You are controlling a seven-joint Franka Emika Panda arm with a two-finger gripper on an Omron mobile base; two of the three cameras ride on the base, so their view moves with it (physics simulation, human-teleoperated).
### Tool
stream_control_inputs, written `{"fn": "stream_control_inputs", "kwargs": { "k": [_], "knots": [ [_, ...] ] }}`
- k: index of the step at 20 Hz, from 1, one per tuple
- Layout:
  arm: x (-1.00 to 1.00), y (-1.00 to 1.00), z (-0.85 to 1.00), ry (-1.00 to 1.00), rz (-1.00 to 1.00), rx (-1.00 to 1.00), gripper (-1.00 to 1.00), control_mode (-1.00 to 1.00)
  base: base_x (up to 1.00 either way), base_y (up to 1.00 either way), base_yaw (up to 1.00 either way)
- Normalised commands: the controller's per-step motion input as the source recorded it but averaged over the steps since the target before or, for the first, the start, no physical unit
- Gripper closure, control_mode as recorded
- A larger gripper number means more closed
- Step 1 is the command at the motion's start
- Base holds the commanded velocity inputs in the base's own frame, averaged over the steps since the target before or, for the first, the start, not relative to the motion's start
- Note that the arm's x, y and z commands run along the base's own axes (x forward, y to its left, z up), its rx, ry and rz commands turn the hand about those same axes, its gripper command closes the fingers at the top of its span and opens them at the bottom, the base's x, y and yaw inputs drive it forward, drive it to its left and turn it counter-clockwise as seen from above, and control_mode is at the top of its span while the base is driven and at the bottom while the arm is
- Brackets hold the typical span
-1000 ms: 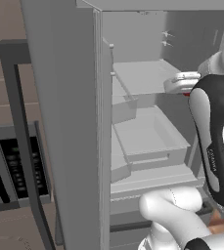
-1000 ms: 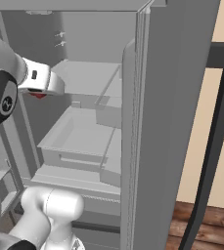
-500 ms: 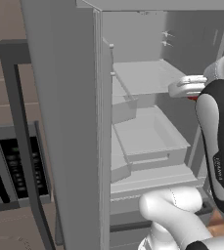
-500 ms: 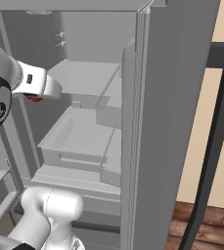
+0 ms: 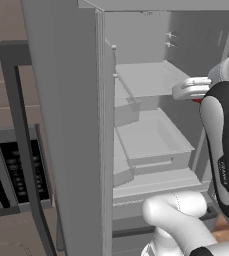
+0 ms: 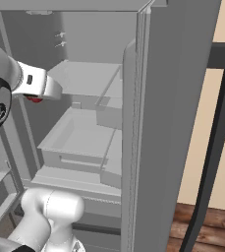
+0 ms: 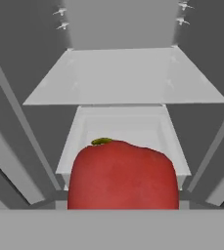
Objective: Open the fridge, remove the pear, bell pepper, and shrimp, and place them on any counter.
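The pepper (image 7: pixel 122 175) is red and round, with a small green stem on top. In the hand view it sits very close, low in the middle, right where the end effector's tips would be. The tips are hidden behind it, so the hold itself is hard to see, but the end effector seems to be closed around the pepper, with its jaws held quite wide apart by it.

In the left base view a bit of red pepper (image 5: pixel 198 99) peeks out under the white end effector (image 5: pixel 188 91). In the right base view the red bit (image 6: pixel 34 99) shows just under the end effector (image 6: pixel 49 90) too. The pepper is up in the air, in front of the top shelf (image 7: pixel 125 75) and above the drawer (image 7: pixel 128 131).

The fridge (image 5: pixel 66 130) is grey and both its doors stand open. Inside, the flat shelf is on top and the open white drawer sits below it. More bins (image 6: pixel 108 106) hang on the inside of the right door (image 6: pixel 173 123).

The dark bar handle (image 5: pixel 21 135) runs down the left door. Left of the fridge is a dark oven (image 5: pixel 16 170). Right of it are a tan wall (image 6: pixel 222 138) and a brown wood floor (image 6: pixel 202 231).
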Motion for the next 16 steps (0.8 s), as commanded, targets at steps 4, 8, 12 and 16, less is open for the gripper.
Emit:
{"fn": "stream_control_inputs", "kwargs": {
  "k": [4,8,12,16],
  "knots": [
    [0.00,0.00,0.00,0.00,0.00,0.00,1.00,1.00,-0.84,-0.24,0.00],
    [0.00,0.00,0.00,0.00,0.00,0.00,1.00,1.00,-1.00,-0.41,0.00],
    [0.00,0.00,0.00,0.00,0.00,0.00,1.00,1.00,-0.99,-0.18,0.00],
    [0.00,0.00,0.00,0.00,0.00,0.00,1.00,1.00,-1.00,-0.09,0.00]
  ]
}}
